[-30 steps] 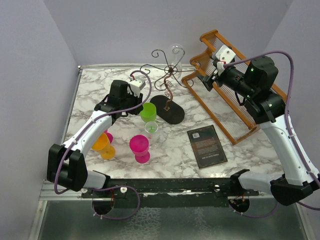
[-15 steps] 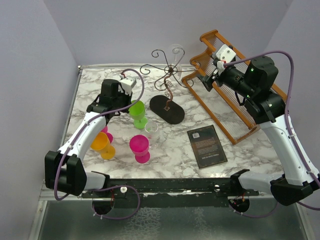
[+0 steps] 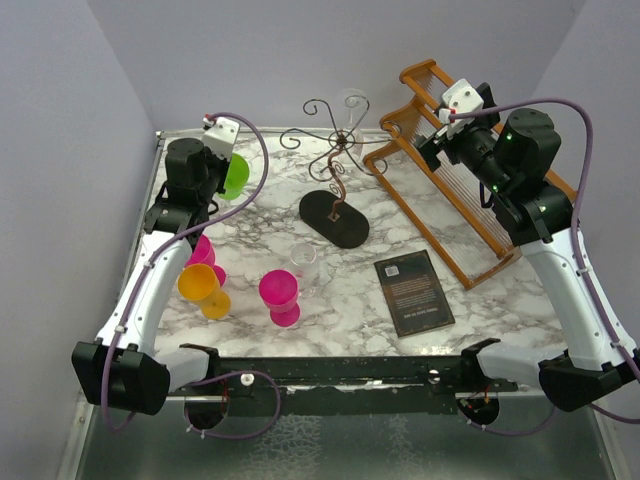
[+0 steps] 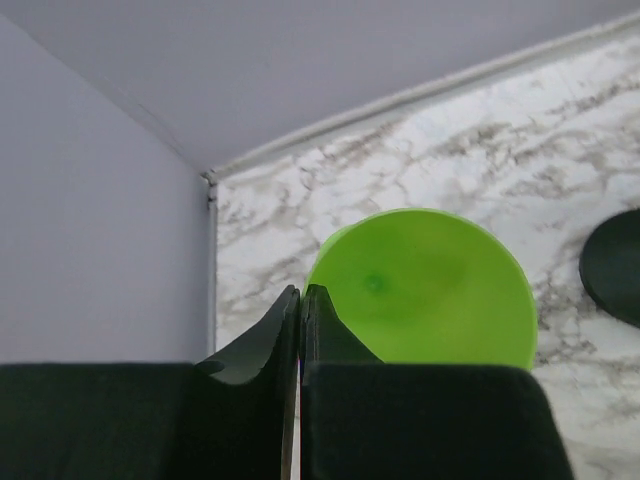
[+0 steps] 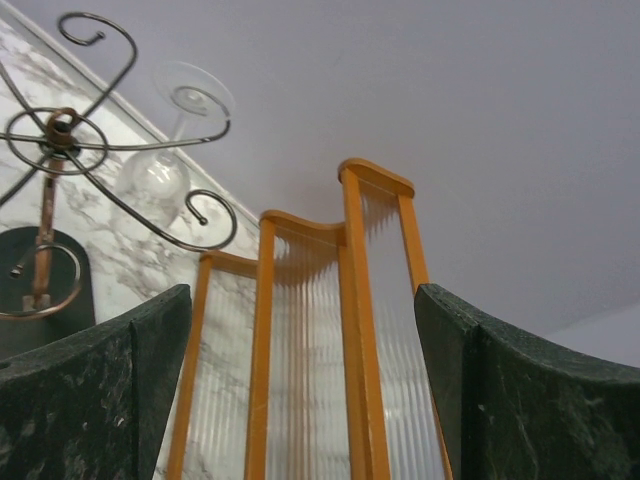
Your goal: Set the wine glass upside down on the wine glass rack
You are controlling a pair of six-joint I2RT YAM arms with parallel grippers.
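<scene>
My left gripper (image 3: 221, 176) is shut on a green wine glass (image 3: 236, 176) and holds it in the air near the table's far left corner. In the left wrist view the fingertips (image 4: 318, 300) are pressed together, and the round green glass (image 4: 425, 290) fills the view just beyond them. The wine glass rack (image 3: 335, 160), a thin dark wire tree on a black oval base (image 3: 335, 220), stands at centre back, well to the right of the glass. A clear glass (image 3: 352, 108) hangs upside down on it (image 5: 160, 172). My right gripper (image 3: 430, 140) is open and empty.
A wooden slatted dish rack (image 3: 470, 190) fills the right rear, and its slats (image 5: 300, 350) lie between my right fingers. Two pink glasses (image 3: 280, 296), an orange glass (image 3: 200, 285) and a clear glass (image 3: 304, 264) stand front left. A dark book (image 3: 413, 291) lies front right.
My left gripper has carried the green glass up from the middle of the table to the far left. My right gripper has shifted slightly up and right.
</scene>
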